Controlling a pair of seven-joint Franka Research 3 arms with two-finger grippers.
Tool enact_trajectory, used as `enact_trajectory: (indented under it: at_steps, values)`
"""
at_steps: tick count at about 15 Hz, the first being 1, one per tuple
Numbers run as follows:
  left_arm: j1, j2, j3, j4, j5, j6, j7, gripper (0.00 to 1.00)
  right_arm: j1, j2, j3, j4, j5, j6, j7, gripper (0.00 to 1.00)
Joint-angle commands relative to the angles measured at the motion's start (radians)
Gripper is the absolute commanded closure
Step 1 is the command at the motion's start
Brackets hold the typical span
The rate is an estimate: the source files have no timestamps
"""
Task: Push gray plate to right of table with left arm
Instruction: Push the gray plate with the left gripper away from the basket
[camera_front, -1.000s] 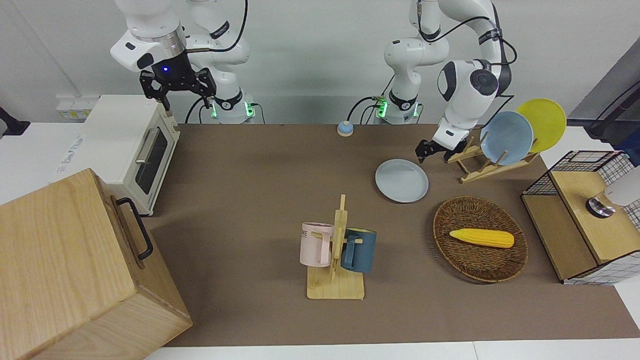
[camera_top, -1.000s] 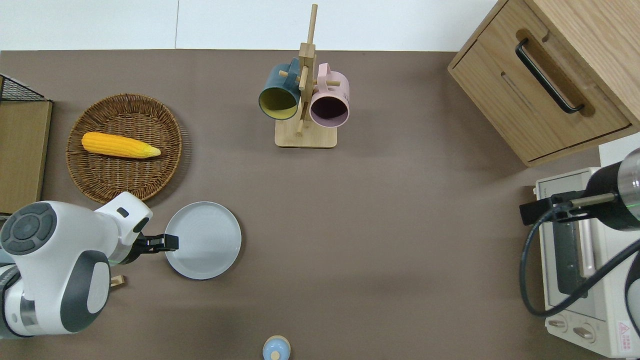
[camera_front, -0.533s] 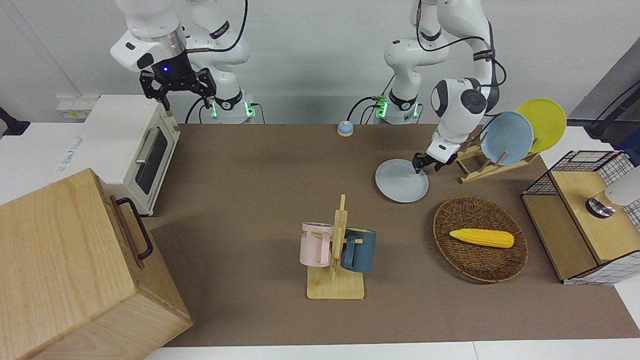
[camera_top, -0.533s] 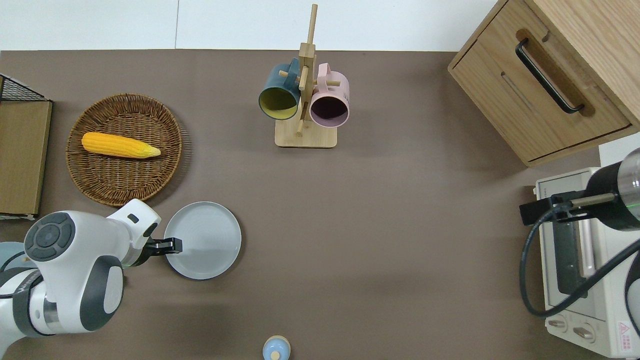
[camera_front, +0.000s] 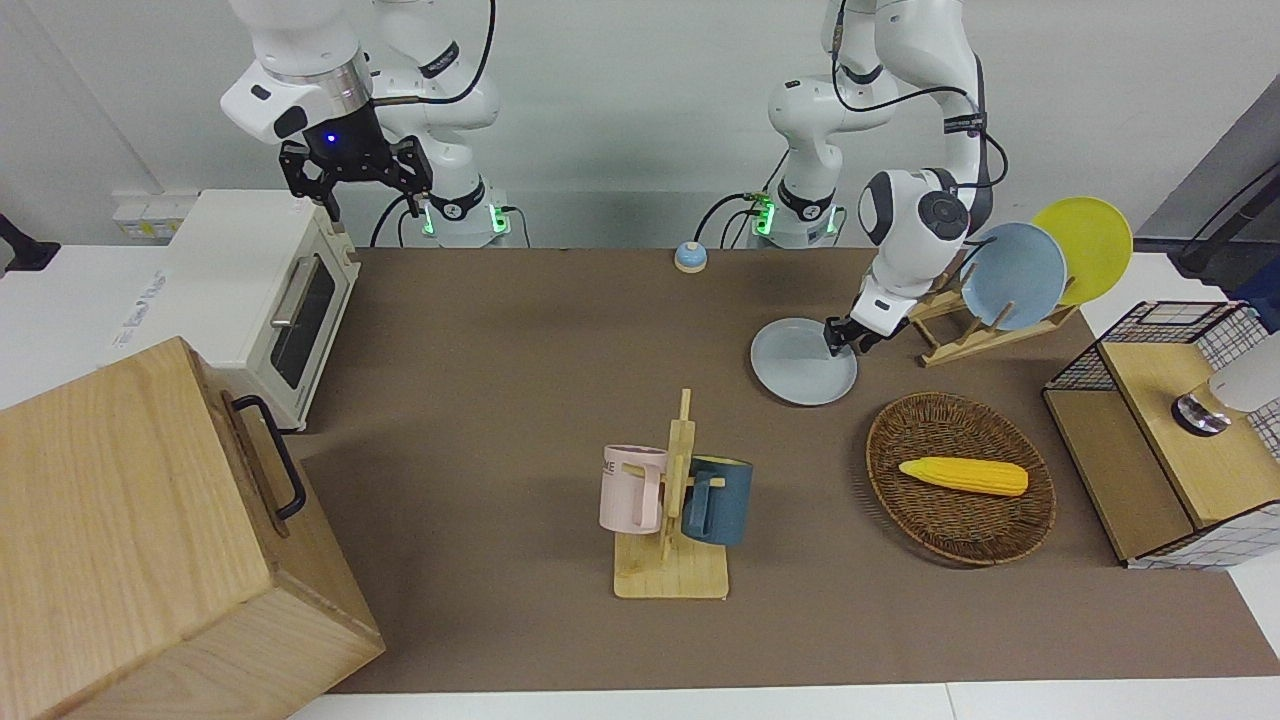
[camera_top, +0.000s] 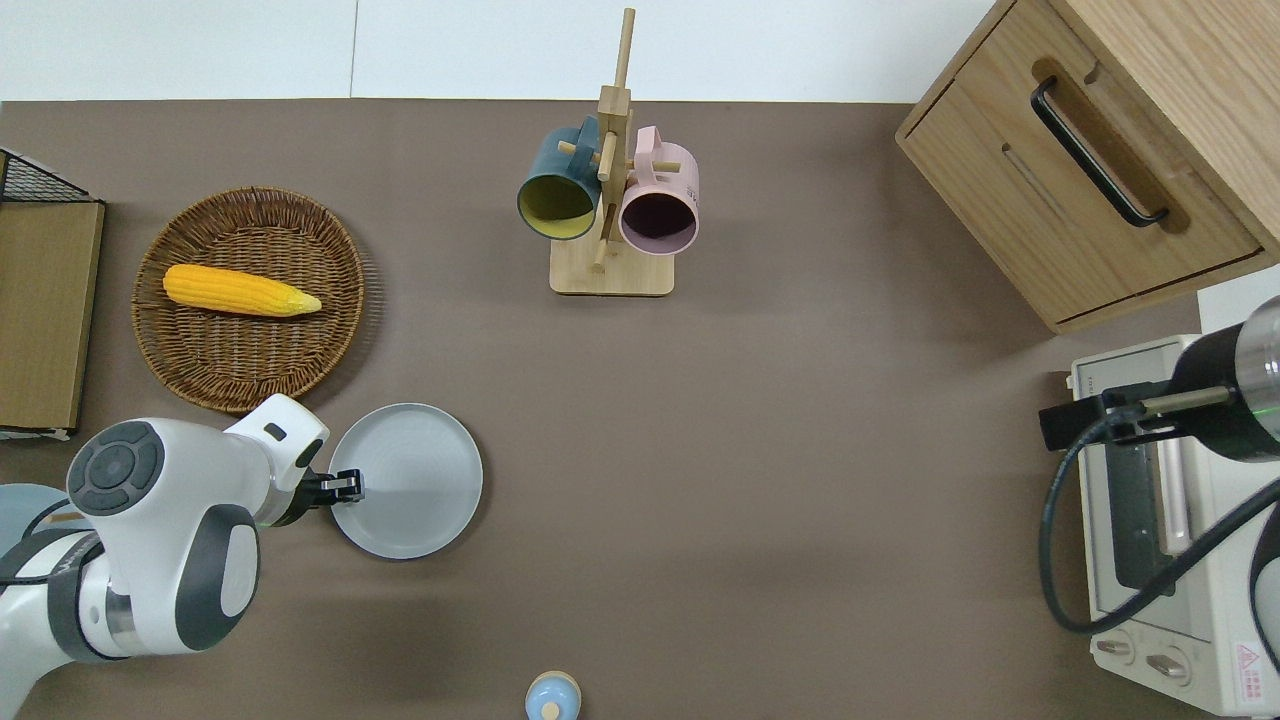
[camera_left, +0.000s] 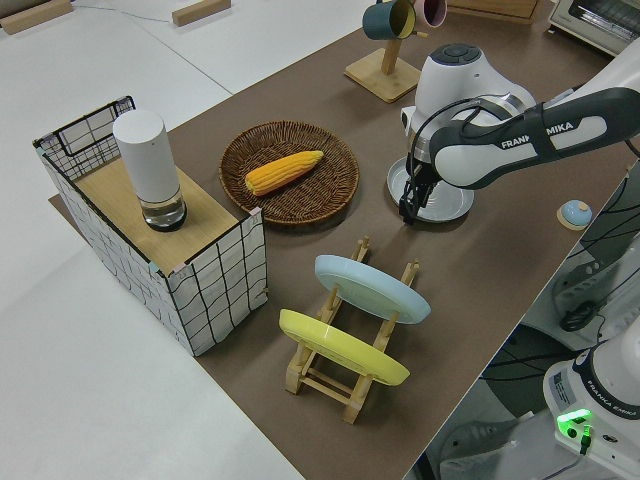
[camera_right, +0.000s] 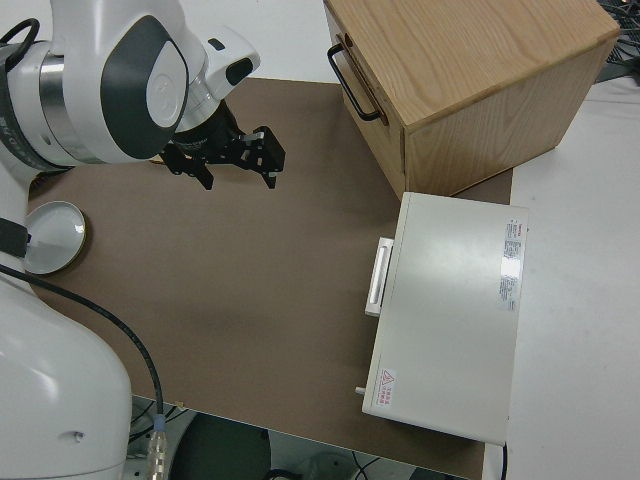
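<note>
Step in hand, by judgement: contact for the push. Left gripper (camera_top: 347, 487) down at the rim of the gray plate (camera_top: 415, 480), on the edge toward the left arm's end of the counter (camera_top: 800, 480); jaws partly open, still closing, holding nothing. Plate flat on the counter, starting just at the jaws and extending toward the right arm's end. Wicker basket (camera_top: 250, 297) with corn (camera_top: 240, 290) near the jaws, farther from the robots. Next: steady low sideways push toward the right arm's end, tips kept below the rim. Right arm parked, jaws apart.
</note>
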Motion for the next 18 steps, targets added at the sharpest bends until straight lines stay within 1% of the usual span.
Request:
enact_trajectory:
  at_steps: [1,6,7,9,14,18]
  values:
    - [-0.005,0.003,-0.006,-0.011,-0.026,0.031,-0.009,1.00,-0.024,-0.009,0.019,0.000,-0.008,-0.014,-0.008,0.005]
    - [-0.007,0.003,-0.015,-0.009,-0.040,0.032,-0.018,1.00,-0.024,-0.009,0.019,0.000,-0.008,-0.014,-0.008,0.005]
    - [-0.022,0.003,-0.015,-0.009,-0.040,0.032,-0.039,1.00,-0.024,-0.009,0.019,0.000,-0.008,-0.014,-0.008,0.005]
    - [-0.069,0.003,-0.015,-0.009,-0.040,0.032,-0.099,1.00,-0.024,-0.009,0.019,0.000,-0.010,-0.014,-0.008,0.005]
    - [-0.227,0.003,-0.017,-0.003,-0.046,0.032,-0.297,1.00,-0.024,-0.009,0.019,0.000,-0.008,-0.014,-0.008,0.005]
    - [-0.338,0.001,-0.017,0.005,-0.162,0.032,-0.343,1.00,-0.024,-0.009,0.019,0.000,-0.008,-0.014,-0.008,0.005]
